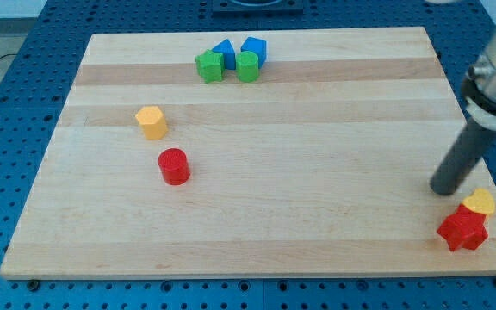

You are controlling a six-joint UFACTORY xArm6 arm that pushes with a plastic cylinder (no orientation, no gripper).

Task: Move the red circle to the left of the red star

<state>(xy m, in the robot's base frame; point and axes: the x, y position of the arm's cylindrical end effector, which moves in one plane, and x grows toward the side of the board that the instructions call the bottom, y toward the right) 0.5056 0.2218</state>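
A lab: wooden board (257,232) on blue perforated bench (24,77).

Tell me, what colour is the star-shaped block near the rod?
Red: the red star, at the camera view's bottom right.

No readable text, label, number or sign anywhere

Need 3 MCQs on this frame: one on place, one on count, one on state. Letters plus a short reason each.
1. Where is the red star?
A. view's top left
B. view's bottom right
C. board centre

2. How many green blocks?
A. one
B. two
C. four

3. My tip is:
A. touching the red circle
B. among the blue blocks
C. just up-left of the red star, far from the red circle

Key: 1 B, it sits at the board's bottom-right corner beside a yellow block. 2 B, two green blocks at the top. 3 C, the rod ends near the star.
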